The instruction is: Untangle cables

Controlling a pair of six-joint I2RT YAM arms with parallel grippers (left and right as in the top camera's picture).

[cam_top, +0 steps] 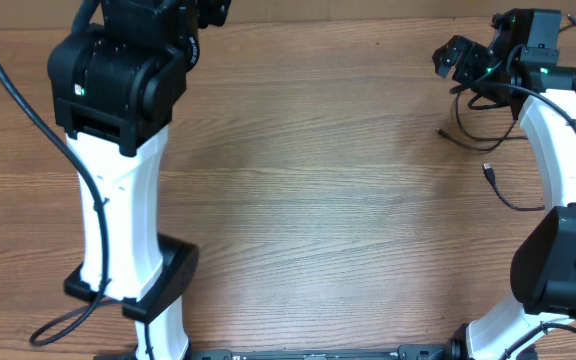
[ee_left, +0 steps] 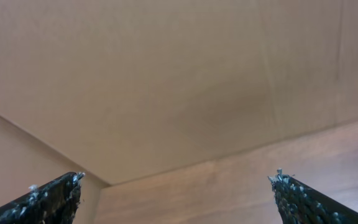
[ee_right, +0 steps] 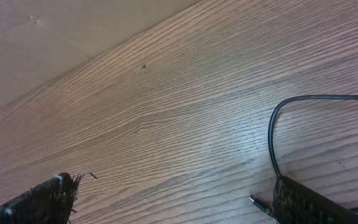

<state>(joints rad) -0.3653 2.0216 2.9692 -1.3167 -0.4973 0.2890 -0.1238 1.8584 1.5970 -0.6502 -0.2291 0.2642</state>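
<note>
Thin black cables lie as loose strands at the table's right. One strand (cam_top: 473,137) curves below my right gripper. Another has a small plug end (cam_top: 488,171) and runs under the right arm. My right gripper (cam_top: 455,58) is open and empty near the far right edge, just above these strands. In the right wrist view its fingers (ee_right: 173,190) are spread over bare wood. A cable loop (ee_right: 271,134) and a plug tip (ee_right: 258,201) lie beside the right finger. My left gripper (ee_left: 176,183) is open and empty, facing a cardboard wall.
A tan cardboard wall (ee_left: 166,74) stands along the table's far edge. The left arm's large black and white body (cam_top: 118,150) stands over the left side of the wooden table (cam_top: 318,200). Thick black arm wires hang at the left edge (cam_top: 28,120).
</note>
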